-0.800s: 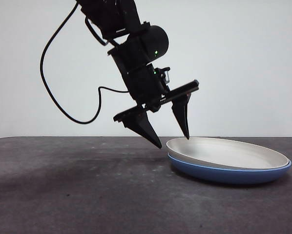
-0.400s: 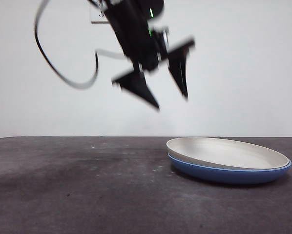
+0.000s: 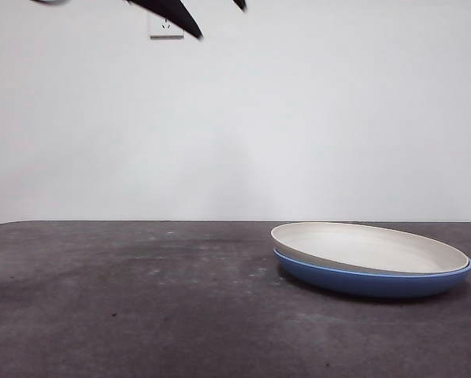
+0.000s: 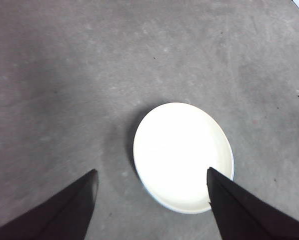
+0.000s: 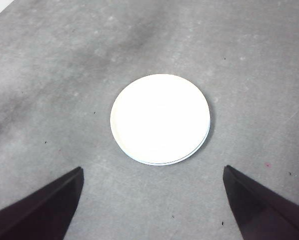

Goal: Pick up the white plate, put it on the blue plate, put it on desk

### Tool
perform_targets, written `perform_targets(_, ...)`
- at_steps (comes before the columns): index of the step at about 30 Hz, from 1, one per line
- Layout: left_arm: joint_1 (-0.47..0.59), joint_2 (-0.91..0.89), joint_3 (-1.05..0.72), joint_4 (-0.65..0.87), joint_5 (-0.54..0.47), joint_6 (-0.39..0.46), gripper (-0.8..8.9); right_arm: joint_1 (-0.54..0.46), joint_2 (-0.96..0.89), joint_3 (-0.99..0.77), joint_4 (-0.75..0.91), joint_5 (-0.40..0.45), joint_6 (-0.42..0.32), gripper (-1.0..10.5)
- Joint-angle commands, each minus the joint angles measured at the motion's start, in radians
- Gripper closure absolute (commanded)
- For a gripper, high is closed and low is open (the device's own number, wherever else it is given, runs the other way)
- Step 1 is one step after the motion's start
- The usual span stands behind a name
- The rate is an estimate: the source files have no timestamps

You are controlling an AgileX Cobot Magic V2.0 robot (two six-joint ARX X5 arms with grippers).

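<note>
A wide, shallow, off-white cream plate is seen stacked on a glossy medium-blue round plate of matching size, only a thin blue edge being visible beneath it from above. The pair is set on the right of the dark grey, mottled matte tabletop, with nothing gripping either dish. The left gripper is held high above the stack, its two black jaws spread wide and empty; its tips are glimpsed at the top edge of the front view. The right gripper is likewise raised well clear of the plates, jaws spread apart and empty.
</note>
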Motion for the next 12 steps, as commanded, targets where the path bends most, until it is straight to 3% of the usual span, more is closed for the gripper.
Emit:
perform_targets(1, 0.005, -0.051, -0.003, -0.029, -0.005, 0.053, 4.69, 0.004, 0.004, 0.015, 0.002, 0.000, 0.010, 5.0)
perform_targets(7, 0.015, -0.221, -0.163, -0.024, -0.004, 0.067, 4.70, 0.004, 0.004, 0.015, 0.000, 0.000, 0.010, 5.0)
perform_targets(12, 0.017, -0.441, -0.425, -0.019, 0.008, 0.082, 4.70, 0.004, 0.004, 0.015, -0.004, 0.000, 0.010, 5.0)
